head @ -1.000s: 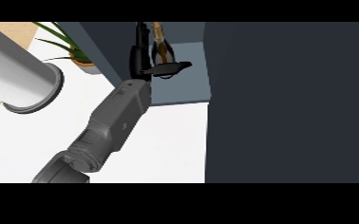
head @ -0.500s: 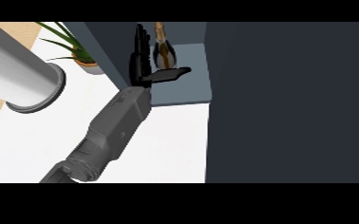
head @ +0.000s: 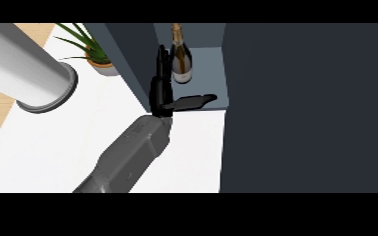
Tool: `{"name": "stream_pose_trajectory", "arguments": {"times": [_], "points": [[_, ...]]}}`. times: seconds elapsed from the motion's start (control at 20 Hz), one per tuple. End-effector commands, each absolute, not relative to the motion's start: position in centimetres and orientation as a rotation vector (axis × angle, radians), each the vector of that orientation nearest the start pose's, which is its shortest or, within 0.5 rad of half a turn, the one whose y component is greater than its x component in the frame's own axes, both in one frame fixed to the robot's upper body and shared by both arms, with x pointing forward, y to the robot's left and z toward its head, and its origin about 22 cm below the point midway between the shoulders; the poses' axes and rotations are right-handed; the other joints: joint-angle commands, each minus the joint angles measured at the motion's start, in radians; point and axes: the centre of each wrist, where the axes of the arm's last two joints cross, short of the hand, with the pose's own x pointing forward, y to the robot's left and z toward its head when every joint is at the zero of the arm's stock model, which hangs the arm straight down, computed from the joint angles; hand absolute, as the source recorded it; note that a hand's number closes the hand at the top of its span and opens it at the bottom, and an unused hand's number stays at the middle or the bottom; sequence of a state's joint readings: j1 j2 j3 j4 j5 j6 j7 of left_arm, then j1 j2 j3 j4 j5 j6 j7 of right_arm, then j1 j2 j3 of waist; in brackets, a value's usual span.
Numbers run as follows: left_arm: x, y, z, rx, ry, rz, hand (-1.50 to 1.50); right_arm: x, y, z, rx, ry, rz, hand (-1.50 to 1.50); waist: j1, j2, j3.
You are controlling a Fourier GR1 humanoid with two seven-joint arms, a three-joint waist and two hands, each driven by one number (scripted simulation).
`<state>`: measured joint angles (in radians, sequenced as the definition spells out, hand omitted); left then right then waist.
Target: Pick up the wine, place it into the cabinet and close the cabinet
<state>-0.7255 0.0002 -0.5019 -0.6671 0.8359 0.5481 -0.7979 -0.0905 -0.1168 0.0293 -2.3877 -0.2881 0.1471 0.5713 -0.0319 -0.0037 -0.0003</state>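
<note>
Dark glass wine bottle (head: 181,60), glossy, with a gold foil-like neck and pale label; dark slate-blue cabinet (head: 295,105), matt and smooth, its inner shelf a lighter blue-grey; white counter top (head: 74,140), smooth, low sheen; grey cylindrical canister (head: 33,75), brushed-metal look, soft satin finish; green potted plant (head: 92,50) in a pale matt pot; grey forearm (head: 129,160), matt plastic-like shell; black left hand (head: 164,92), smooth, slightly shiny plastic

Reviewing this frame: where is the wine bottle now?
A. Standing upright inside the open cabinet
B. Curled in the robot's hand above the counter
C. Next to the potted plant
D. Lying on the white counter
A: the wine bottle stands upright on the cabinet floor, with the open hand just beside it, fingers straight, not curled round it.
</note>
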Motion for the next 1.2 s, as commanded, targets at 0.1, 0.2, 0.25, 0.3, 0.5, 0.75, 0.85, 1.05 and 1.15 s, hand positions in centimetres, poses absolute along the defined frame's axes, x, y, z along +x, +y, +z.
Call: {"name": "stream_pose_trajectory", "arguments": {"times": [0.1,0.2,0.25,0.3,0.5,0.75,0.85,1.05,1.15], "points": [[30.6,5.8,-2.7,-0.054,-1.851,0.212,-1.50,14.3,-23.2,20.1,0.272,-1.915,0.293,-1.50,0.027,-0.001,0.000],[28.5,4.7,-2.4,-0.032,-1.882,0.199,-1.50,14.7,-23.0,20.2,0.279,-1.924,0.285,-1.50,0.031,-0.002,0.001],[28.0,4.7,-3.0,-0.057,-1.870,0.203,-1.50,14.8,-22.4,19.6,0.294,-1.917,0.270,-1.50,0.023,0.002,0.000],[28.2,4.5,-1.8,-0.048,-1.887,0.194,-1.50,13.6,-23.4,19.6,0.287,-1.919,0.256,-1.50,0.029,-0.002,0.001],[25.2,4.2,-1.0,-0.088,-1.902,0.196,-1.50,14.6,-23.2,20.3,0.278,-1.922,0.273,-1.50,0.033,-0.001,0.000],[22.4,4.1,-1.6,-0.107,-1.908,0.253,-1.50,13.9,-23.2,20.6,0.279,-1.929,0.285,-1.50,0.029,0.001,0.000],[20.9,6.0,0.7,-0.112,-1.904,0.267,-1.50,14.8,-24.2,20.3,0.266,-1.926,0.305,-1.50,0.034,-0.001,0.001],[18.6,6.5,1.4,-0.045,-1.900,0.276,-1.50,14.8,-24.8,19.7,0.267,-1.926,0.291,-1.50,0.032,0.000,0.001],[17.6,6.8,2.3,-0.068,-1.905,0.287,-1.50,13.3,-23.0,20.7,0.290,-1.915,0.294,-1.50,0.032,-0.001,0.000]]}}
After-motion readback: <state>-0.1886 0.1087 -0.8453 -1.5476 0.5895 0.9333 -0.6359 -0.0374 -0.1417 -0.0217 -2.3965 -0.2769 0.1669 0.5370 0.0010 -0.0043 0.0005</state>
